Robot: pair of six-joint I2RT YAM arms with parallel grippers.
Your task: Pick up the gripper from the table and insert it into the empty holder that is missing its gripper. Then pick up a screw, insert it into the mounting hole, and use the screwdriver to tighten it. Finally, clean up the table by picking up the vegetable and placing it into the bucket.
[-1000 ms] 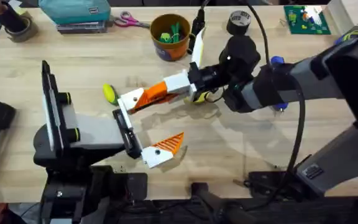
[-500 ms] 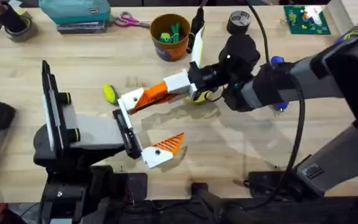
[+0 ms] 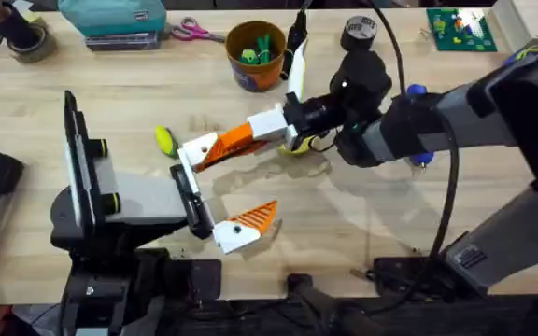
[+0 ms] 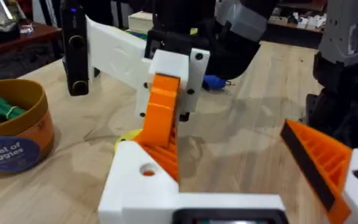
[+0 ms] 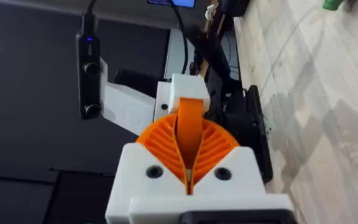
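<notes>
Right gripper (image 3: pixel 241 140): pinching the small orange ribbed plastic wedge (image 4: pixel 160 115), pressing it into the white blocky holder (image 4: pixel 143 180) on our left arm.
Left gripper (image 3: pixel 215 194): spread wide, one finger base is the holder.
Done so far: wedge pickup, we'd say; seating looks nearly there.
Left: screw, blue pen-shaped screwdriver (image 3: pixel 415 91).
Cleanup: yellow-green oval vegetable (image 3: pixel 163 141) sits on the table, well apart from the orange-brown bucket (image 3: pixel 255 54).

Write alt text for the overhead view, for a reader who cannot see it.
The right gripper, white with orange pads, is shut on the orange wedge and presses it against the white holder of the left arm's claw at the middle of a wooden table. The vegetable lies just beside them; the bucket stands behind.
</notes>
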